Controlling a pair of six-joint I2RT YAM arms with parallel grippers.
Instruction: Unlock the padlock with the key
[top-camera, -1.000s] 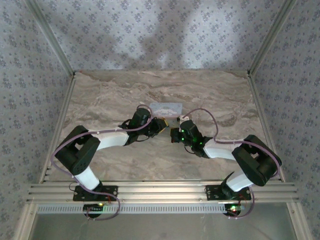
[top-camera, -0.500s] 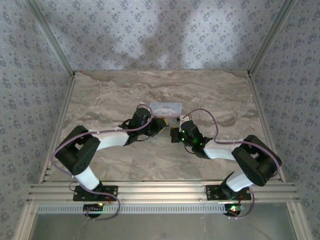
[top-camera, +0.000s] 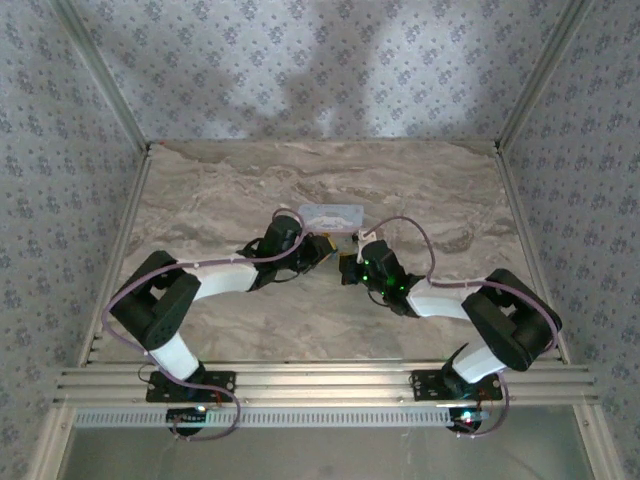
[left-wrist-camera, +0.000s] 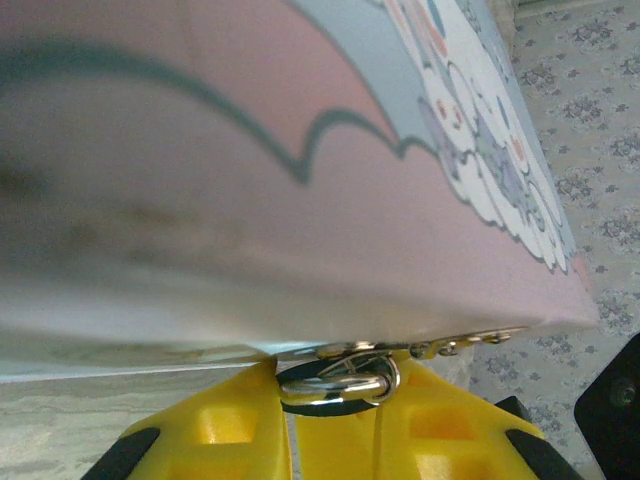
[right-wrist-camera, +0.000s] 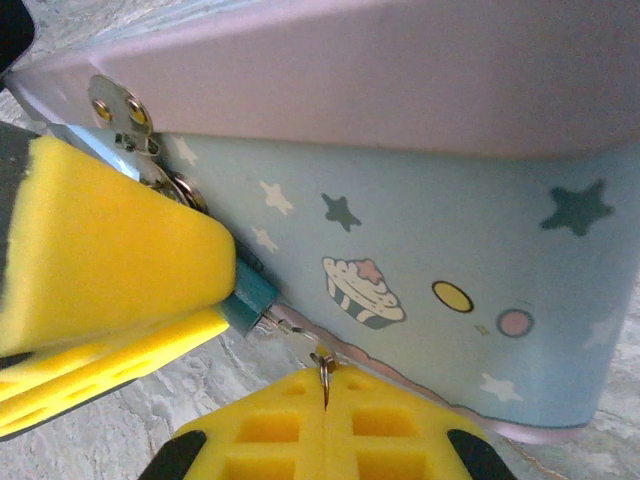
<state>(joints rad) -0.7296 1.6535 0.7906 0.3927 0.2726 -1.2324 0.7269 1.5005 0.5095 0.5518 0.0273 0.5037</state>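
The small teal padlock (right-wrist-camera: 247, 290) hangs at the latch of the pale blue picture tin (right-wrist-camera: 450, 230). My left gripper (left-wrist-camera: 335, 405) is shut on it, and its metal shackle (left-wrist-camera: 335, 385) shows between the yellow fingers. In the right wrist view those left fingers (right-wrist-camera: 110, 250) cover most of the lock body. The thin silvery key (right-wrist-camera: 290, 325) points into the padlock's lower end. My right gripper (right-wrist-camera: 325, 390) is shut on the key's ring end. From above, both grippers, left (top-camera: 322, 250) and right (top-camera: 348, 264), meet just in front of the tin (top-camera: 332, 214).
The tin stands mid-table on the marbled surface (top-camera: 230, 180), with its riveted hasp plate (right-wrist-camera: 120, 115) at the middle of its front side. Patterned walls and metal frame rails (top-camera: 110, 240) enclose the table on three sides.
My right gripper has edged slightly toward the padlock and the tin. The left arm has held still.
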